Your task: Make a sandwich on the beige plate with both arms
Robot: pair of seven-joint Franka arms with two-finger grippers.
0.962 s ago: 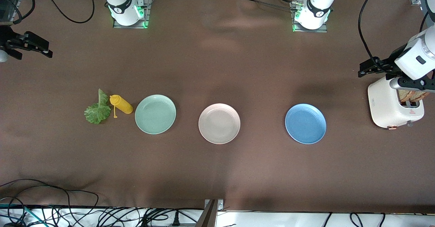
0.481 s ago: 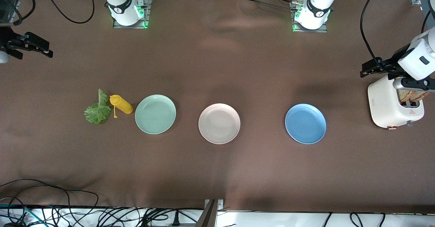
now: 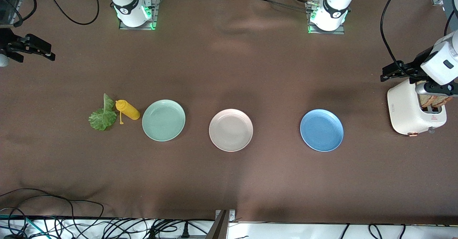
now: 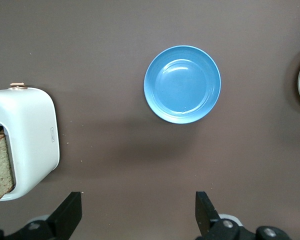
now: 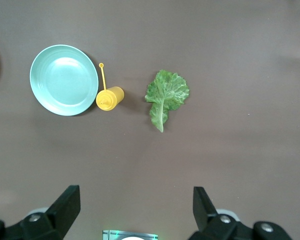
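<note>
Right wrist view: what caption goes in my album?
Open right gripper above lettuce leaf, yellow squeeze bottle and mint-green plate.

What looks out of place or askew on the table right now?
Only small things: the lettuce leaf lies straight on the tablecloth, near the yellow squeeze bottle, whose cap dangles loose on its strap. The beige plate sits bare. Nothing looks spilled or damaged.

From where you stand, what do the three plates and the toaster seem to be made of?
The green plate, beige plate and blue plate look like matte plastic or melamine: flat pastel colour, soft sheen. The toaster looks like glossy white plastic or painted metal, with rounded corners.
</note>
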